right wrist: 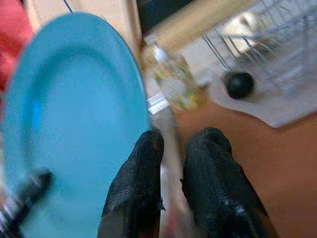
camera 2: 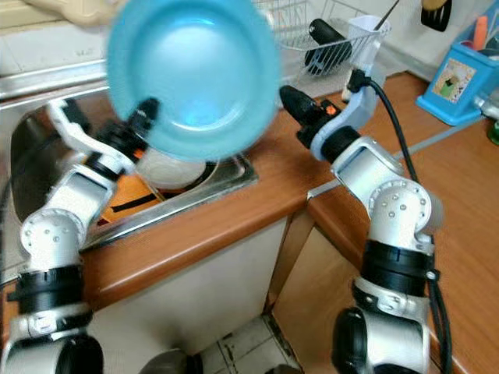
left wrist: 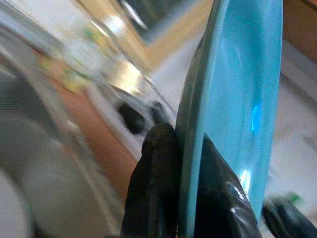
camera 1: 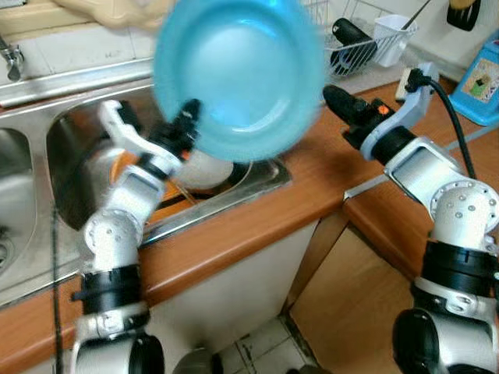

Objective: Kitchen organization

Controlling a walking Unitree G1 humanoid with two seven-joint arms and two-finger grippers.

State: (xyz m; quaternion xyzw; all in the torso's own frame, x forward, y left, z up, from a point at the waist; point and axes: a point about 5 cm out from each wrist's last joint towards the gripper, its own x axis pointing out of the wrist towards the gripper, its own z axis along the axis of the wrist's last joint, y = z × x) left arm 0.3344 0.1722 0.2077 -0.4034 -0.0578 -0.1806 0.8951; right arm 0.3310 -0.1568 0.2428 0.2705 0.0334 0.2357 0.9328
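Note:
A light blue plate (camera 1: 240, 78) is held up above the steel sink (camera 1: 74, 140), tilted with its face toward me. My left gripper (camera 1: 187, 117) is shut on the plate's lower left rim; in the left wrist view the black fingers (left wrist: 158, 188) pinch the blue edge (left wrist: 233, 99). My right gripper (camera 1: 334, 100) hovers over the wooden counter just right of the plate, fingers (right wrist: 143, 188) nearly together with nothing between them. A white bowl (camera 1: 204, 167) lies in the sink under the plate.
A wire dish rack (camera 1: 355, 43) with a black item and a white cup stands behind the right gripper. A blue box (camera 1: 482, 82) sits at the far right. The wooden counter (camera 1: 312, 179) runs along the sink's front. A tap (camera 1: 11, 61) is at far left.

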